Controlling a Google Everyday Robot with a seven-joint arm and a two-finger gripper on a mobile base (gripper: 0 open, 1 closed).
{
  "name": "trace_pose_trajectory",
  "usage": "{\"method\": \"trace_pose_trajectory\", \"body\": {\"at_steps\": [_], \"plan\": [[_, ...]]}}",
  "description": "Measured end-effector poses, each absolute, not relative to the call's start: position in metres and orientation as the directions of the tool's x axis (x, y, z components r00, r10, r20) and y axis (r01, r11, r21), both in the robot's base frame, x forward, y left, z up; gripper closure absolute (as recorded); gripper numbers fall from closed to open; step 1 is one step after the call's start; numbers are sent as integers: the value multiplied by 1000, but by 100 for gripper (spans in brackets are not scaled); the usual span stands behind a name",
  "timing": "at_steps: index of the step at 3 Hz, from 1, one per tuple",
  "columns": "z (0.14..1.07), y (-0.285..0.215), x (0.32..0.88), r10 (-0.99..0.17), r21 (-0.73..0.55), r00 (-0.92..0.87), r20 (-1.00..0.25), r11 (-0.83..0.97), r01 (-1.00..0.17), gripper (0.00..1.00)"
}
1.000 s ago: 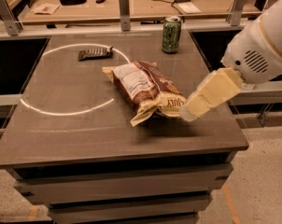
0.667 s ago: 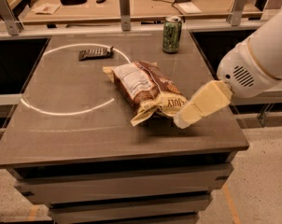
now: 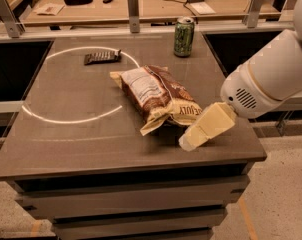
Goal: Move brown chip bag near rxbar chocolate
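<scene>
The brown chip bag (image 3: pixel 156 96) lies on its side in the middle of the dark table (image 3: pixel 76 119), white label panel up, its cream-yellow lettered end pointing to the front right. The rxbar chocolate (image 3: pixel 102 57), a small flat dark bar, lies at the back left, well apart from the bag. My gripper (image 3: pixel 189 141) hangs from the white arm (image 3: pixel 271 79) at the right and sits low over the table, just in front of and to the right of the bag's cream end.
A green can (image 3: pixel 184 36) stands upright at the table's back right. A white circular line (image 3: pixel 71 119) is marked on the tabletop. Behind the table runs a rail with a cluttered bench (image 3: pixel 156 1). The table's front edge is close to the gripper.
The arm has swung down and leftward, bringing the gripper lower and closer to the front of the bag's cream end. The bag, bar and can have not moved.
</scene>
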State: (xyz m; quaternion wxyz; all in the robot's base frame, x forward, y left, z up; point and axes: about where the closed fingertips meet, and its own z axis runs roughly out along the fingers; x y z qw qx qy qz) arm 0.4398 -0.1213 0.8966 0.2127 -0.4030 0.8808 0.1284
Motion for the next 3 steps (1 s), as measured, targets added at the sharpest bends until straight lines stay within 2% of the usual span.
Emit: {"method": "trace_pose_trajectory", "body": {"at_steps": [2, 3], "plan": [[897, -121, 439, -630, 66, -588, -507, 652, -756, 0], [890, -112, 444, -571, 106, -590, -571, 662, -742, 0]]}}
